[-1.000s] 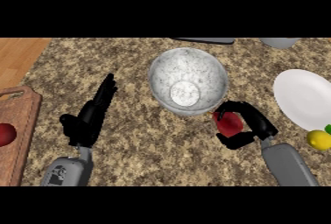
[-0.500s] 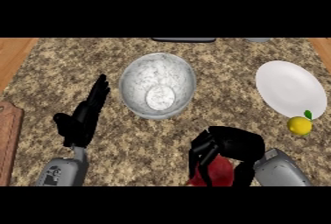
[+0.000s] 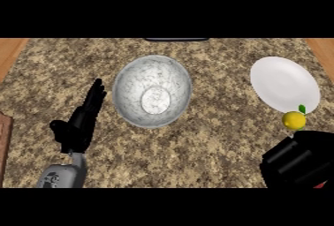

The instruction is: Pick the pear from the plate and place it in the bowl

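Note:
The grey marbled bowl [image 3: 153, 90] stands in the middle of the counter with nothing in it. The white plate [image 3: 285, 84] lies at the right and is bare. A yellow fruit with a green leaf [image 3: 294, 120] sits on the counter at the plate's near rim. My right hand [image 3: 300, 160] is a dark curled mass in the lower right corner, well away from the bowl. Only a red sliver of the pear [image 3: 320, 185] shows beneath it at the picture's edge. My left hand [image 3: 81, 122] rests open left of the bowl, fingers pointing up.
A wooden board's edge [image 3: 4, 141] shows at the far left. A dark object [image 3: 176, 39] lies at the counter's far edge behind the bowl. Speckled stone counter [image 3: 209, 141] spreads between the bowl and my right hand.
My right hand, curled round the red pear, has drawn back from beside the bowl into the lower right corner, hiding most of the fruit. The left hand has kept its pose.

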